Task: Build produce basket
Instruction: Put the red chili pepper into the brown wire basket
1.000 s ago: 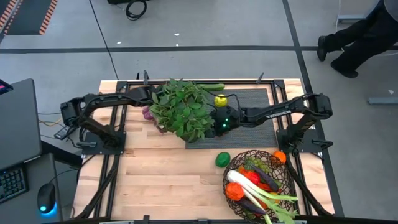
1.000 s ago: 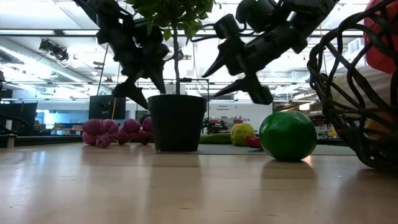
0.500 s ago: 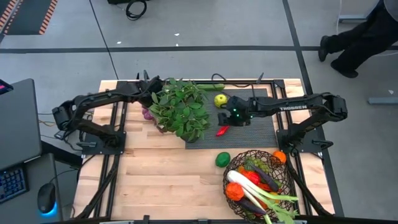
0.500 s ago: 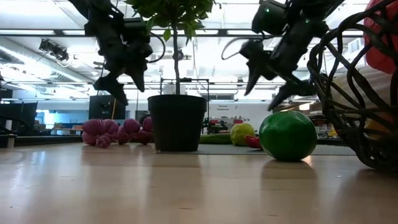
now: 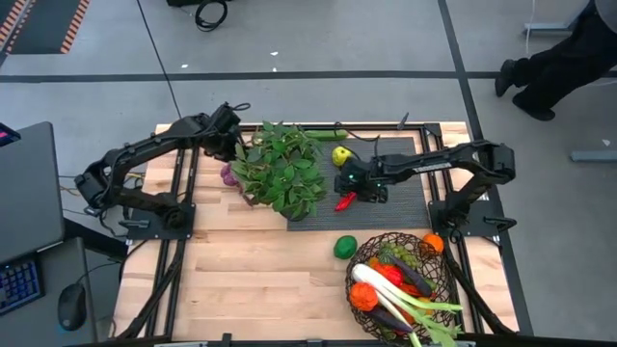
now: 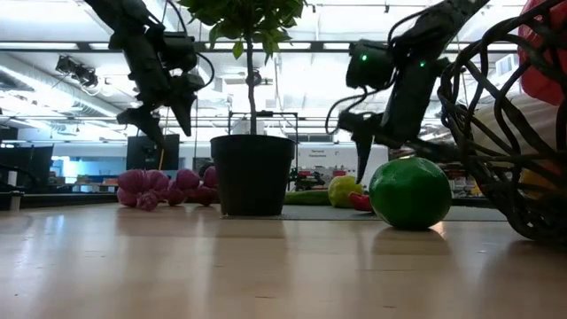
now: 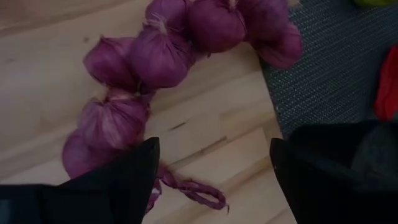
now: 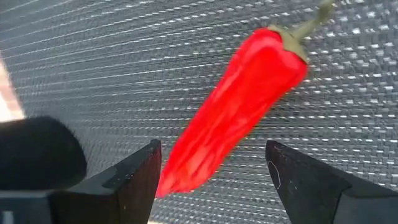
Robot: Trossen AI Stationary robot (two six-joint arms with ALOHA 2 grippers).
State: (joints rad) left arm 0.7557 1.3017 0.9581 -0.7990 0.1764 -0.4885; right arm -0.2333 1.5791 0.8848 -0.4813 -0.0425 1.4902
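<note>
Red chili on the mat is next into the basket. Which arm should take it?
Probably the right. The right gripper hangs open directly over the red chili on the black mat, jaws either side of it, and the basket is on its side. The left gripper is over the purple onions behind the potted plant.

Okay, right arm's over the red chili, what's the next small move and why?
Probably lower the right gripper straight down and close on the chili. Its fingers are open with the chili lying between them on the mat, not yet gripped, so a short descent should seat it. The left gripper hangs open over the purple bunch, and the basket already holds other produce.
</note>
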